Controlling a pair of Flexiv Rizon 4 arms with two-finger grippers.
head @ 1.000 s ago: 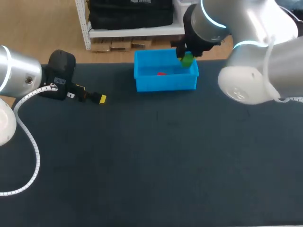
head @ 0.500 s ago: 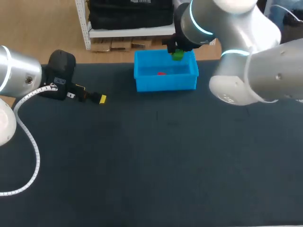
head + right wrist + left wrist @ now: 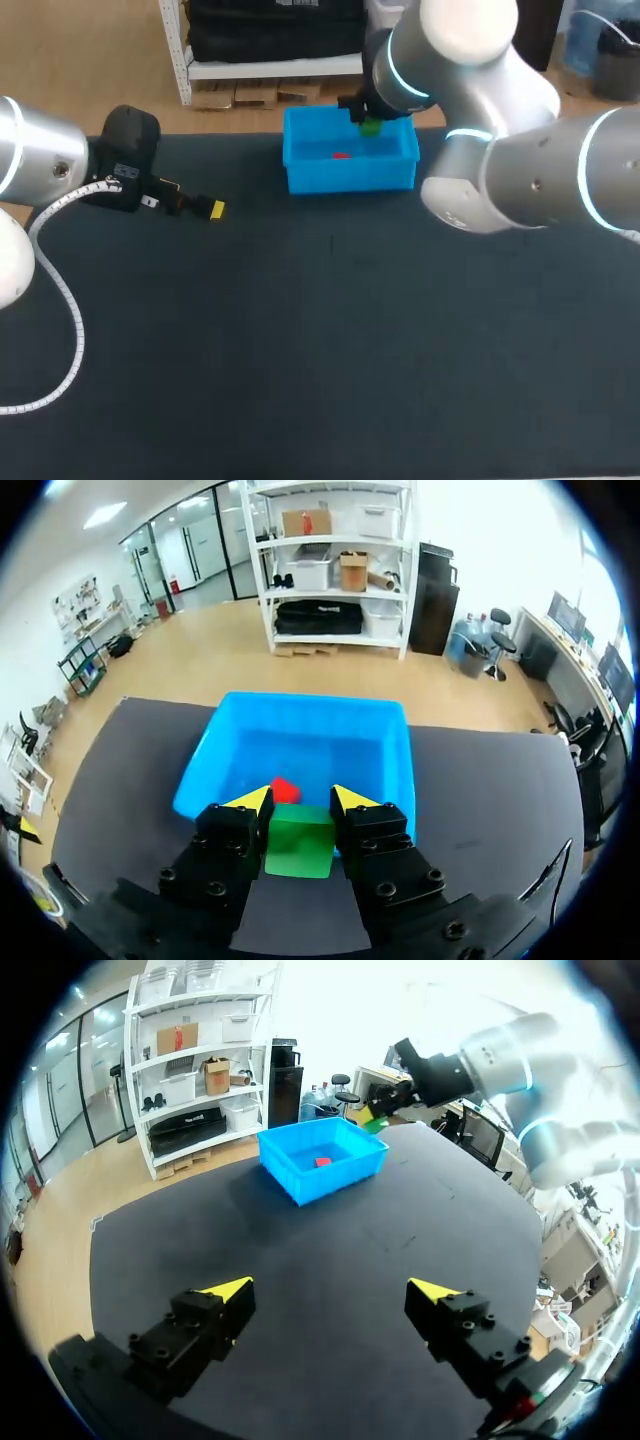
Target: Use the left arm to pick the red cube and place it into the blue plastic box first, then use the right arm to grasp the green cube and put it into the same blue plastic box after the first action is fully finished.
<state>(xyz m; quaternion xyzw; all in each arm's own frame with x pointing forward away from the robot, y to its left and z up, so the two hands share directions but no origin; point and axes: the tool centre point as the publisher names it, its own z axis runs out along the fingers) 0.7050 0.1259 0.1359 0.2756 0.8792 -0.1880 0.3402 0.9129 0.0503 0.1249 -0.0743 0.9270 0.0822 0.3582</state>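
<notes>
Green plastic cube (image 3: 371, 127), head view: the right pincer (image 3: 368, 116) is clamping it above the open blue plastic box (image 3: 350, 178). Left wrist view: the left pincer (image 3: 335, 1290) is idling spread, empty, with the box well ahead. Right wrist view: the small red cube (image 3: 285, 789) is lying inside, just ahead of the fingertips.

table (image 3: 300, 350) | dark top | plain matte surface

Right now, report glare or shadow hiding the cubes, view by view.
Head view: no glare, but the green cube is dim under the right gripper. Left wrist view: bright light whites out the room behind the right arm; the red cube shows clearly in the blue box. Right wrist view: evenly lit, both cubes plain.
</notes>
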